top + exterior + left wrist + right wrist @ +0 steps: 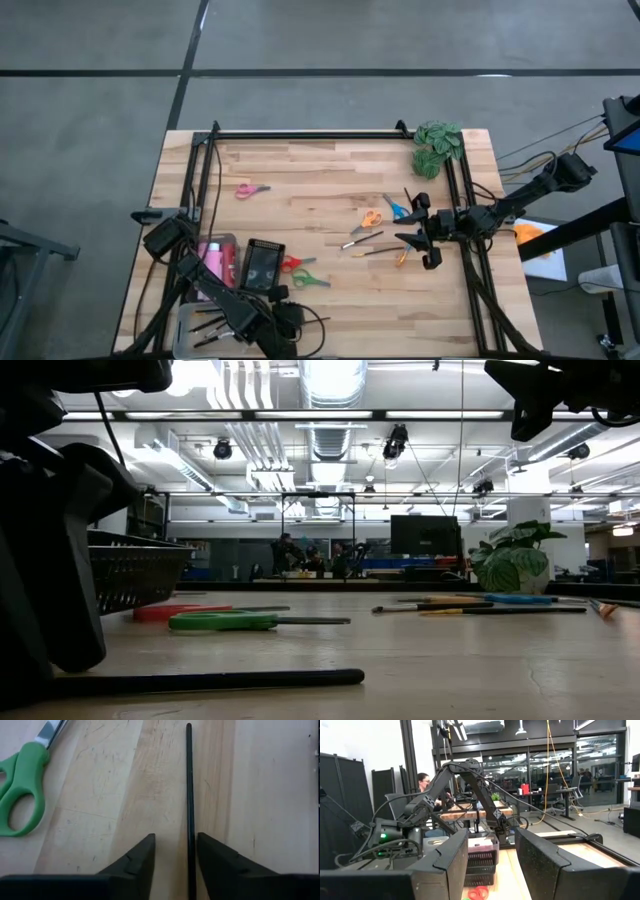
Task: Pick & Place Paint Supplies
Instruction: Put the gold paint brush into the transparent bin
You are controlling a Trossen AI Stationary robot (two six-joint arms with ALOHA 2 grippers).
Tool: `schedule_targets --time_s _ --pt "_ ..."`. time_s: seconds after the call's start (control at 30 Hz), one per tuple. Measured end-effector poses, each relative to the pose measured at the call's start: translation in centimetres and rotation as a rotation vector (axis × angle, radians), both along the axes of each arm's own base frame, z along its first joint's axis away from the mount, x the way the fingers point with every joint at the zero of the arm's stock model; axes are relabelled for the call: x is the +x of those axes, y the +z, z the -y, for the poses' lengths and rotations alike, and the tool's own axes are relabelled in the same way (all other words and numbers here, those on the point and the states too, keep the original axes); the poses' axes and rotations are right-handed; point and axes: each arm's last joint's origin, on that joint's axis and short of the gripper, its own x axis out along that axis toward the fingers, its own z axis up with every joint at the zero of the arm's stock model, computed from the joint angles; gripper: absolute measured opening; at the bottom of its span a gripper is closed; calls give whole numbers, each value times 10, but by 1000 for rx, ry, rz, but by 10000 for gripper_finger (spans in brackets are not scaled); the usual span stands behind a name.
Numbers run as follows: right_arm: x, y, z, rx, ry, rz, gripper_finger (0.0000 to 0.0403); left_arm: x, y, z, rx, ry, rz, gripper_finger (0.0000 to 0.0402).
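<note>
Left wrist view shows the left gripper (175, 851) low over the bench (100, 810), its fingers (137, 860) narrowly parted on either side of a thin dark brush (189, 785) lying between them; I cannot tell whether they touch it. Green scissors (22, 790) lie near, at about ten o'clock of the fingertips. From above, this gripper (292, 318) sits at the bench's six o'clock edge, just beside a dark basket (262, 265) and a tray (185, 318). The right gripper (418, 240) hangs raised near the three o'clock edge, fingers (447, 857) partly spread with nothing between them, close to orange scissors (371, 217), blue scissors (396, 208) and more brushes (362, 240). Pink scissors (251, 190) lie towards eleven o'clock.
</note>
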Motion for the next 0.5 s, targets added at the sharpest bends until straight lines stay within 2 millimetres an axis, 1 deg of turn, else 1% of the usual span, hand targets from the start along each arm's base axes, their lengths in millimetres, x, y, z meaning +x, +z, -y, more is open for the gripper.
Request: schedule_targets --time_s 0.2,0.37,0.5 --pt "0 0 0 0 0 0 159 1 0 0 -4 -2 5 63" --pt "0 0 0 0 0 0 159 1 0 1 -5 -2 5 11" --pt "0 0 0 0 0 0 159 1 0 1 -6 1 6 3"
